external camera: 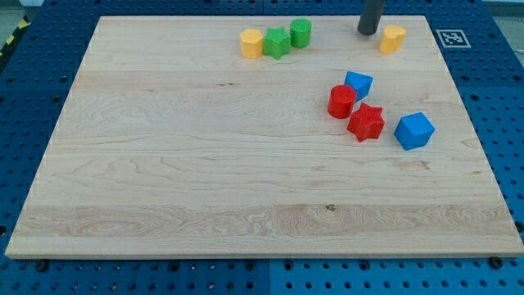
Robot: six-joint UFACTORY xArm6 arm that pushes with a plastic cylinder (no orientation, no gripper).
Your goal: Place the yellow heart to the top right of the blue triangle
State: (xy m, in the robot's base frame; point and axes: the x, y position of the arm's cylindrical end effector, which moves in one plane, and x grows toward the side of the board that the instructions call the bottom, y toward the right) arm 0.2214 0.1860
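Observation:
The yellow heart [392, 38] lies near the view's top right edge of the wooden board. My tip [368, 32] stands just left of it, close beside it; contact cannot be told. The blue triangle [359, 83] lies lower, touching a red cylinder [341, 102] on its lower left. A red star [366, 122] sits just below them. The yellow heart is above and to the right of the blue triangle, with a gap between them.
A blue cube-like block [413, 130] lies right of the red star. At the view's top middle, a yellow block [251, 43], a green star [277, 42] and a green cylinder [300, 33] sit in a row. A marker tag [450, 38] is on the blue surface just right of the board's top right corner.

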